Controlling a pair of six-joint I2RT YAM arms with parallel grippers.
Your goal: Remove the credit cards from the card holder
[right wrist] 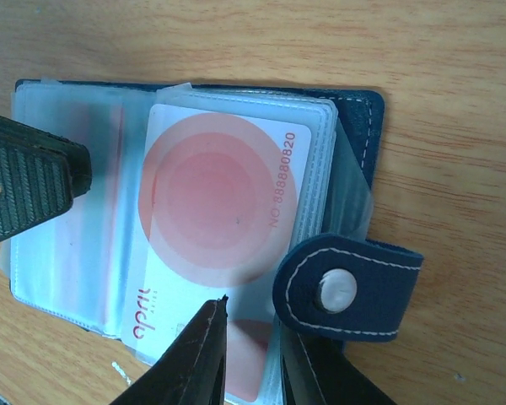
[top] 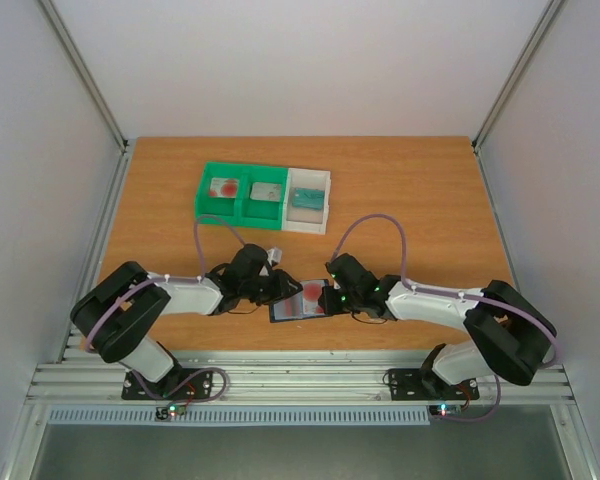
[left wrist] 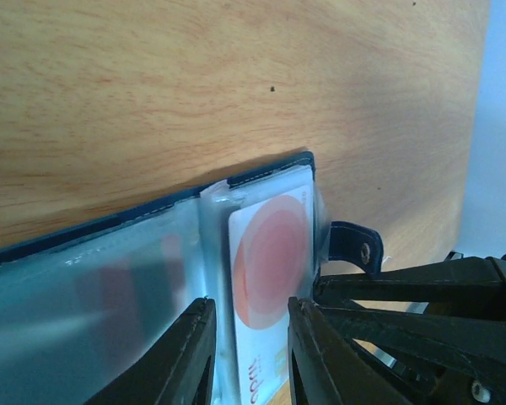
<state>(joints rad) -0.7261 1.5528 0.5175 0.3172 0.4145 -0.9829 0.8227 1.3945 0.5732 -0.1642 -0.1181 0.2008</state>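
Your right gripper (right wrist: 251, 367) is standing narrow, its jaws straddling the near edge of the top credit card (right wrist: 219, 211) in the open card holder (right wrist: 358, 110), which is lying on the table (top: 430, 200) between the arms; a firm pinch cannot be confirmed. Your left gripper (left wrist: 249, 359), also narrow, is reaching over the holder's opposite page, its grip likewise unclear. You are working the extraction step, and the next move is calling for a braced holder and a straight pull out of the clear sleeve (right wrist: 327, 164).

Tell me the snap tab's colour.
The tab is dark blue with white stitching; right wrist view.
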